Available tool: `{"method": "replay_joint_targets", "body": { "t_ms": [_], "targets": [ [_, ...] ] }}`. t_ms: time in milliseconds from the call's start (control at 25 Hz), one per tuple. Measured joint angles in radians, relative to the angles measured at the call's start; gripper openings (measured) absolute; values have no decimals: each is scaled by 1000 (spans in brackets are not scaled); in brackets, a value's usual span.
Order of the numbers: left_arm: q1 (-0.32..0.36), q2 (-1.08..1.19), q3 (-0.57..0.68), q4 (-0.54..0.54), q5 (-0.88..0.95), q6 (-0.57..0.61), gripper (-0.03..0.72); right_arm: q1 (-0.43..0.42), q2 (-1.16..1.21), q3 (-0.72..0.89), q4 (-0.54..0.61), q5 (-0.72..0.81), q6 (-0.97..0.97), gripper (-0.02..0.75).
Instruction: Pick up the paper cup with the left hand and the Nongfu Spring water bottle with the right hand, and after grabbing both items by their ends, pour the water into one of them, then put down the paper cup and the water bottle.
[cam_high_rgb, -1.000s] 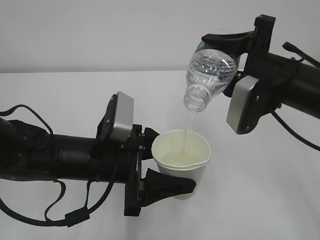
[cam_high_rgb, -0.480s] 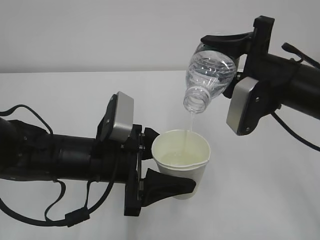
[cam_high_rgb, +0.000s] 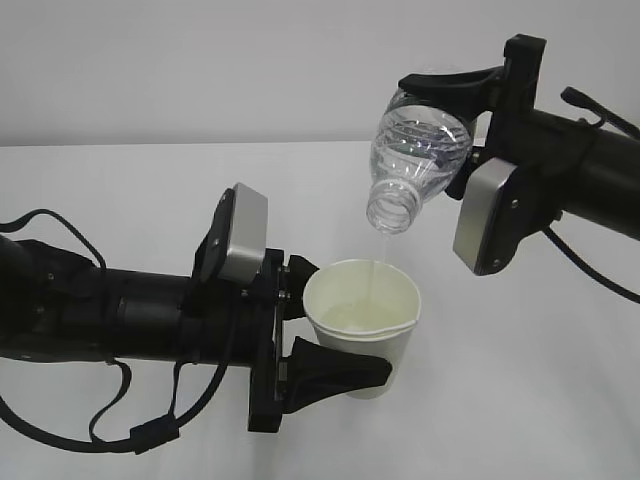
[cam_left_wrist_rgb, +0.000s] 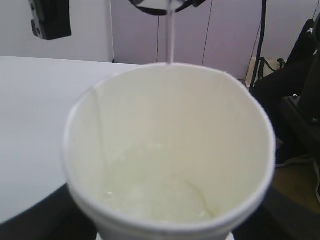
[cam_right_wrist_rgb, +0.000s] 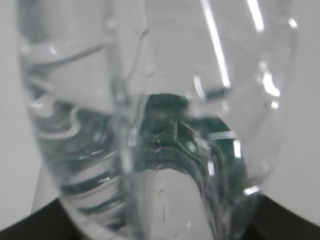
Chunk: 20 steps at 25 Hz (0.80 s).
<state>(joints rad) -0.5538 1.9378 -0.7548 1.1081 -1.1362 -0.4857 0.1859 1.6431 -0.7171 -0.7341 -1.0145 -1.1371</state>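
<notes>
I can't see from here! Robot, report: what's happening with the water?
Left end effector holds paper cup. Right end effector grips tipped water bottle. Thin water stream falling into cup. Nothing blocking.

Off-white paper cup (cam_high_rgb: 361, 322) upright, partly filled, clear ribbed bottle (cam_high_rgb: 417, 159) tilted neck-down above, thin water (cam_high_rgb: 376, 247) stream falling in

left end effector (cam_high_rgb: 315, 330) clamped, right end effector (cam_high_rgb: 455, 125) raised, clamped

A smooth white tabletop (cam_high_rgb: 130, 185) fills the lower scene, meeting a plain pale grey wall (cam_high_rgb: 200, 70) behind it. In the left wrist view, thin black cables (cam_left_wrist_rgb: 263, 35) hang against light wall panels (cam_left_wrist_rgb: 230, 30) past the table's edge, with dark, indistinct equipment (cam_left_wrist_rgb: 300, 100) at right.
</notes>
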Motion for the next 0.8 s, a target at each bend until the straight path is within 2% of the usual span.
{"method": "replay_joint_targets", "body": {
  "t_ms": [800],
  "targets": [
    [0, 0, 0, 0, 0, 0, 510, 0, 0, 0, -6, 0, 0, 416]
  ]
}}
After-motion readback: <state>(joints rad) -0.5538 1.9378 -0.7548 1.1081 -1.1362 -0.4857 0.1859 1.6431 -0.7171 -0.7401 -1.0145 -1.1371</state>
